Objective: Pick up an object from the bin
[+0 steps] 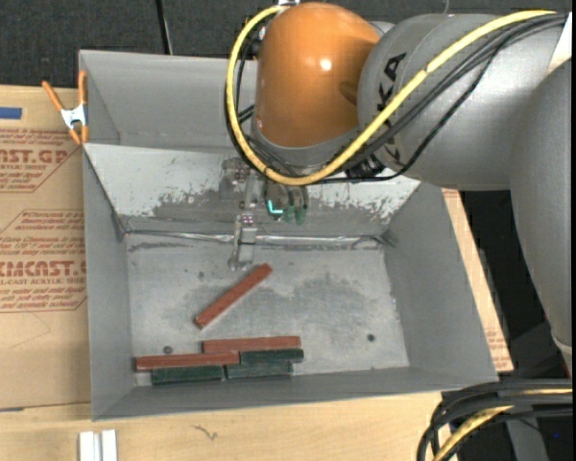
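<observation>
Orange wrist cover (312, 75) topmost | hand (243, 243) just at 12 o'clock of slanted red-brown bar (232, 296), centre of bin (106, 257); opening cannot tell | bar likely stiff, light: grip mid-length across its width

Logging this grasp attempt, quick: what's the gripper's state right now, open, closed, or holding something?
Gripper: cannot be told whether open or closed; it is at the upper end of the slanted red-brown bar.

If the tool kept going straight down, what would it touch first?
Likely the upper end of the slanted red-brown bar, lying below the tool; depth is unclear, so possibly the bin floor.
</observation>
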Controlling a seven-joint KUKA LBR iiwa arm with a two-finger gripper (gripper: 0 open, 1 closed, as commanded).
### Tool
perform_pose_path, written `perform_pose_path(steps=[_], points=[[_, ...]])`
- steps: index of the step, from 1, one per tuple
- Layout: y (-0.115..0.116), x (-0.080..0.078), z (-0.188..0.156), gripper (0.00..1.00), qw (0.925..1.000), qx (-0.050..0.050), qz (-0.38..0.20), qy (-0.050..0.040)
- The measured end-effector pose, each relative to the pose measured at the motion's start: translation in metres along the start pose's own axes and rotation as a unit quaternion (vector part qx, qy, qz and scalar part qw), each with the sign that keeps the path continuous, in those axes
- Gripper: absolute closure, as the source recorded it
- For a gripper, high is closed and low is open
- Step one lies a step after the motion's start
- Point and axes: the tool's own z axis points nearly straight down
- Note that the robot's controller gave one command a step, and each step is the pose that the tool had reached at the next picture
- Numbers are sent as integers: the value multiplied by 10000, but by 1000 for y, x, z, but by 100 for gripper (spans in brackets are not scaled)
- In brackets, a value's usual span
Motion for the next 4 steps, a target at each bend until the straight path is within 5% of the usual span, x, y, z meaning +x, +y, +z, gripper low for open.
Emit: perform_pose_path(steps=[1,2,3,4], points=[[-39,23,128,0,9952,7,-980,3],[-25,30,172,0,9848,2,-1736,-26],[-25,29,170,100,9849,-1,-1731,-44],[-25,29,170,0,9849,-4,-1731,-51]])
